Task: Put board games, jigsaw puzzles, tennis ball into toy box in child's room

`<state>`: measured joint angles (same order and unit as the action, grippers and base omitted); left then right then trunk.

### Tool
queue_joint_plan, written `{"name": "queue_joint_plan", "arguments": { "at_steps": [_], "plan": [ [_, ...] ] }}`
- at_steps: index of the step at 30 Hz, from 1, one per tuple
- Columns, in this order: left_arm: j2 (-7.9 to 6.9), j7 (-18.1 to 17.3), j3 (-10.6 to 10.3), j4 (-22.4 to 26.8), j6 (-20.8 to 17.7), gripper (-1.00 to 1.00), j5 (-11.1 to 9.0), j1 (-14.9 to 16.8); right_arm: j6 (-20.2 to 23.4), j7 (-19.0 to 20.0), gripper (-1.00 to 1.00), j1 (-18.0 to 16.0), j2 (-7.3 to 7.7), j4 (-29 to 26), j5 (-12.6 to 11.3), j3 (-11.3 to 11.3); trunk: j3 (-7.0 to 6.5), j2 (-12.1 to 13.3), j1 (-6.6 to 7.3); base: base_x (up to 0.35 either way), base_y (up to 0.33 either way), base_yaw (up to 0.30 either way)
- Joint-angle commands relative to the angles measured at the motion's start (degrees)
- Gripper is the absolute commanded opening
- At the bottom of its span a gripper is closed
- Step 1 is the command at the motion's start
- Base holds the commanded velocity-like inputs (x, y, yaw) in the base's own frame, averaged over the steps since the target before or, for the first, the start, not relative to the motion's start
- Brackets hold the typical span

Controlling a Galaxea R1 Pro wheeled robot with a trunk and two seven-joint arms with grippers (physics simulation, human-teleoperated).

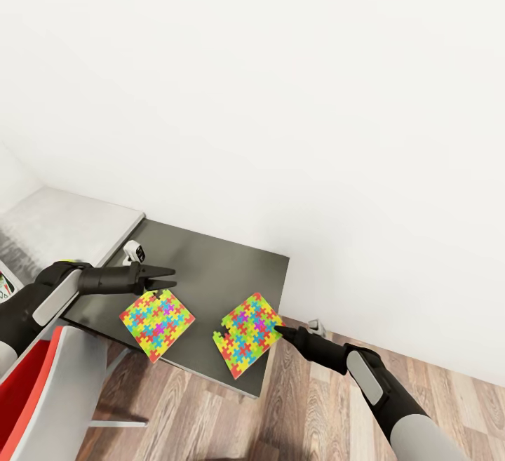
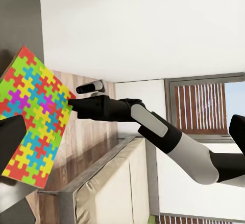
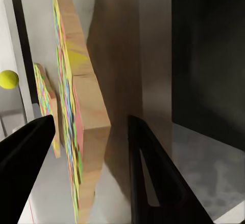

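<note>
On dark side unit (image 1: 210,264): two jigsaw puzzles (image 1: 157,316), interlocking multicolour sheets; right gripper (image 1: 282,332) straddles right puzzle (image 1: 248,334) edge, fingertips hidden; left gripper (image 1: 167,278) parted, empty.

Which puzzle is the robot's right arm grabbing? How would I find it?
Look at the dark grey side unit against the white wall. Two bright jigsaw puzzles lie on it. The one you want is the jigsaw puzzle by the corner nearest the wooden floor, with the right gripper at its edge and its jaws open around it; the other puzzle lies near the left gripper.
</note>
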<state>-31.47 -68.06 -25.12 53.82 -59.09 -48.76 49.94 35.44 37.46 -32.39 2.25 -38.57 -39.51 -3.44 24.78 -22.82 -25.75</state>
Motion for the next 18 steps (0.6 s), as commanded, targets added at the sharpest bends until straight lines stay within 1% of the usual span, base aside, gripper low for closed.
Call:
{"name": "queue_joint_plan", "arguments": {
  "at_steps": [1, 8, 18],
  "plan": [
    [-0.07, -0.1, -0.2, 0.0, -0.3, 1.00, -0.2, 0.1, 0.2, -0.1, -1.00, 0.0, 0.09, 0.0, -0.3, -0.2, 0.09, -0.1, -0.03, 0.000, 0.000, 0.000],
    [-0.15, -0.1, -0.4, 0.0, -0.3, 1.00, -0.2, 0.1, 0.3, 0.0, -1.00, 0.0, 0.08, 0.0, -0.4, -0.2, 0.09, -0.1, -0.03, -0.016, 0.000, 0.000],
    [-0.13, -0.1, -0.2, 0.1, -0.3, 1.00, -0.2, 0.1, 0.3, 0.0, -1.00, 0.0, 0.02, -0.2, -0.4, -0.2, 0.09, -0.1, -0.03, -0.002, 0.000, 0.000]
  ]
}}
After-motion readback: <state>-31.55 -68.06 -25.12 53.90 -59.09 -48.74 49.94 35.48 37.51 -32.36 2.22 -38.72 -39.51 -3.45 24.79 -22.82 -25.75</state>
